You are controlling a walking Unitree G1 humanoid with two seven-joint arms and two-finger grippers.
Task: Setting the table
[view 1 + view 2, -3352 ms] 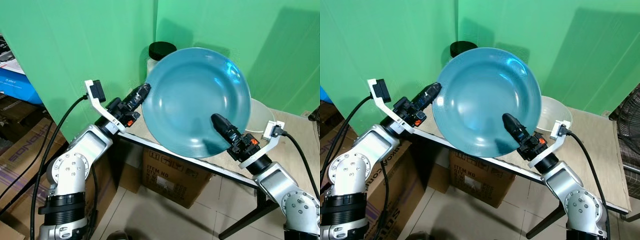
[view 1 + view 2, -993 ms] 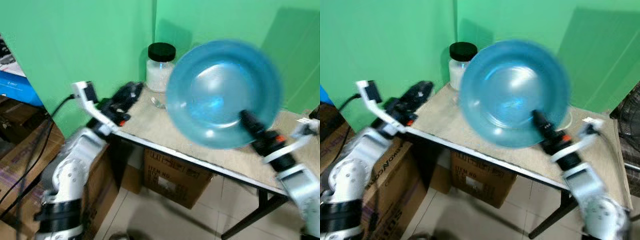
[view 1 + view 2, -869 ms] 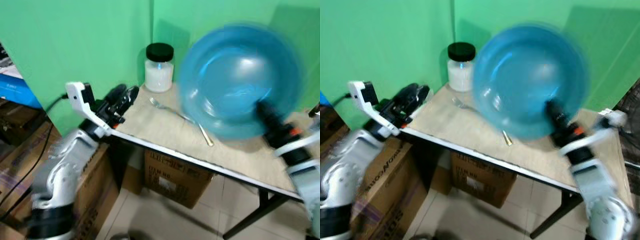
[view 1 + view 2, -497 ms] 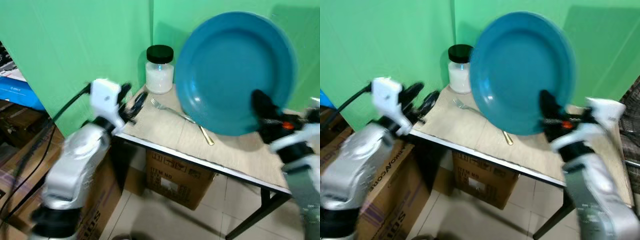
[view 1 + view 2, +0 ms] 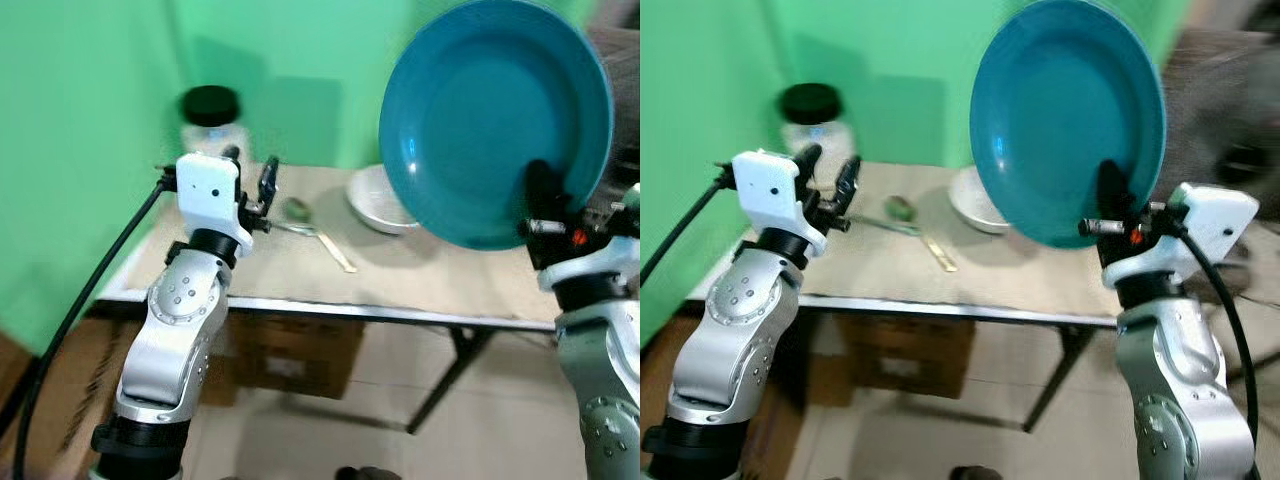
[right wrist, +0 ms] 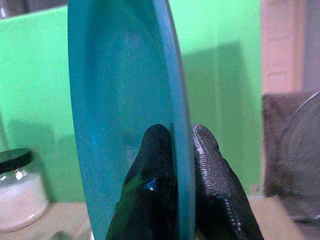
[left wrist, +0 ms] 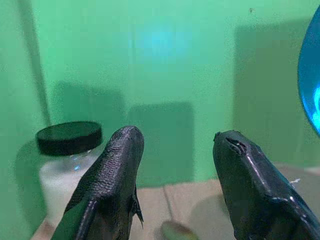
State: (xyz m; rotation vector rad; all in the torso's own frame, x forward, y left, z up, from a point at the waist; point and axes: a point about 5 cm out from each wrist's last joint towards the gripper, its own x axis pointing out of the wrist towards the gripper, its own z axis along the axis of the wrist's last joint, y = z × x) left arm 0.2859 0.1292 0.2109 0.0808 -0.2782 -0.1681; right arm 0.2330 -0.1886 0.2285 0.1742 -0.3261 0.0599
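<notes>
Your right hand (image 5: 1108,205) pinched only the lower rim of the blue plate (image 5: 1068,115), held upright high above the table (image 5: 970,270), so it could have slipped and hit the white bowl (image 5: 978,212), while your left hand (image 7: 175,165) stood open and empty.

Table (image 5: 400,285), beige top w/ dark legs. On it: black-lidded jar (image 5: 210,120) at back left, spoon (image 5: 312,226) mid, white bowl (image 5: 372,200) beside.
</notes>
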